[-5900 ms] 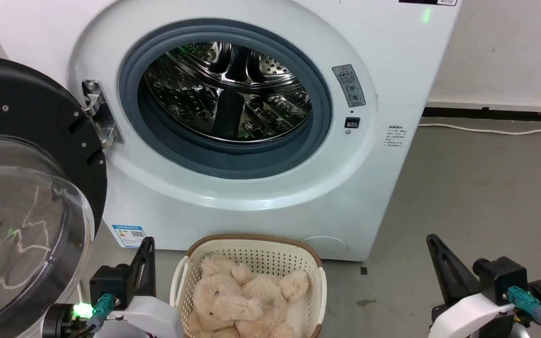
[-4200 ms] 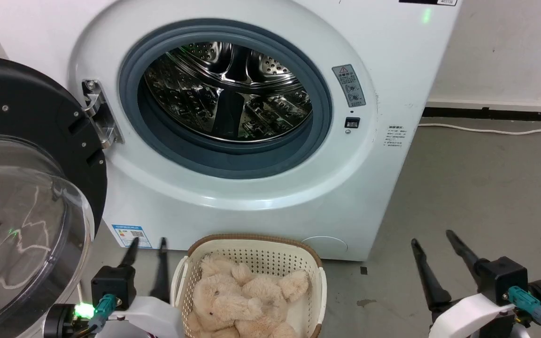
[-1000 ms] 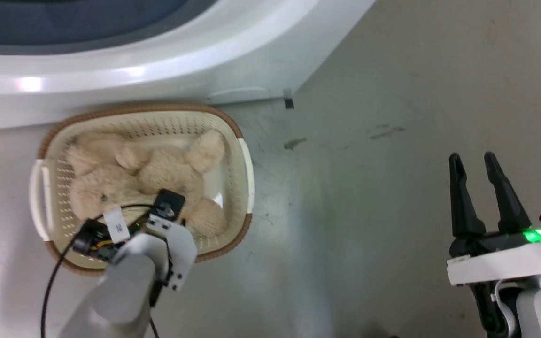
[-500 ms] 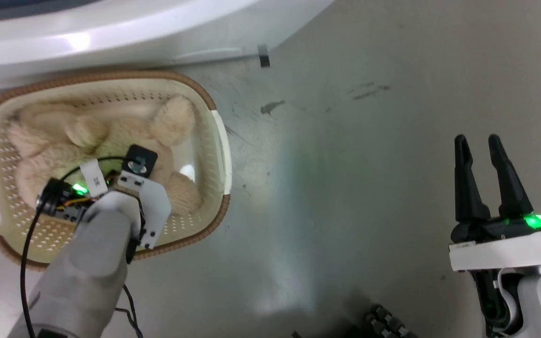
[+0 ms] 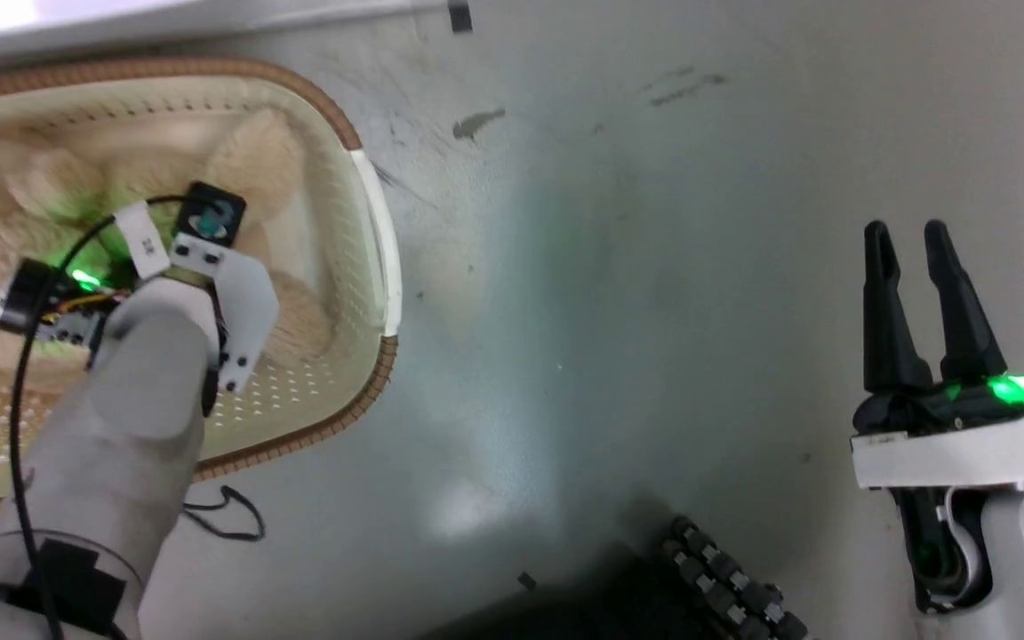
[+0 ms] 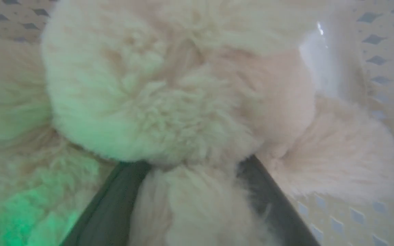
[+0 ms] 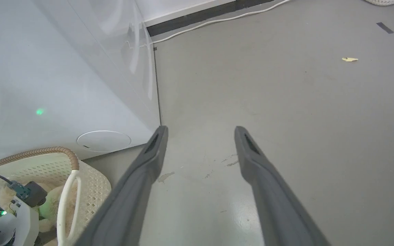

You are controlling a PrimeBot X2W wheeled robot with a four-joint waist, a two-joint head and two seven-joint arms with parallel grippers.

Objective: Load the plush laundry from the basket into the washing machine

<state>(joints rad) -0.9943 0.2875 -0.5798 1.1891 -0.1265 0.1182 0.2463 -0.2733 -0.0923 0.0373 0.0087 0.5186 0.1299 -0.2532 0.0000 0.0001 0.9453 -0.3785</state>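
In the head view the plush laundry (image 5: 256,160) is seen in the basket (image 5: 376,293), the right gripper (image 5: 905,233) held parted and empty; in the left wrist view the left gripper (image 6: 193,167) is shown spread astride its fur; in the right wrist view the washing machine (image 7: 46,85) is seen beside the basket.

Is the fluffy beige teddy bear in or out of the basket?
In: the teddy bear lies inside the cream perforated basket.

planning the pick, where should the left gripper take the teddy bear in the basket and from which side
Come down from above: the basket walls off every side. Pinch a plump limb or fold of the teddy bear, narrow enough for the left gripper, whose open fingers straddle such a tuft.
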